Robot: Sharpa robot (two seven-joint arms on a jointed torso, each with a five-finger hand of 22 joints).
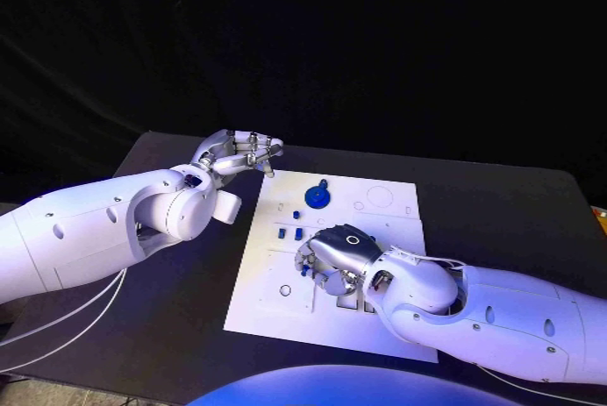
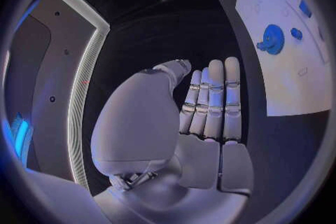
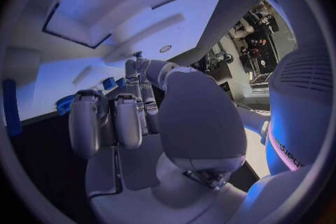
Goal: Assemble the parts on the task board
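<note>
Two white arms reach over the black worktop (image 1: 506, 195), and the white task board (image 1: 380, 327) lies flat between them, long side running away from the robot. That placement puts every slot and recess within reach of either arm.

The right hand (image 1: 339, 259) sits low over the middle of the board, back upward, fingers bent down toward the surface. Its wrist view shows some fingers curled in and two extended, but I cannot tell whether it pinches a part or only presses on the board; the contact is hidden beneath the hand. I judge it is working on seating a piece there, since it covers the cluster of cut-outs near the board's centre.

The left hand (image 1: 235, 153) hangs off the board's far left corner, over bare worktop. In its wrist view the fingers (image 2: 213, 98) lie straight and side by side, holding nothing, probably parked clear so the other arm has room.

On the far half of the board stands the round blue disc part (image 1: 317, 196), with a small knob at its centre. Nearer, just beside the right hand on the robot's left, lie several small blue parts (image 1: 289, 234), loose and apart from each other. They appear not yet fitted, so the assembly looks only partly done.
</note>
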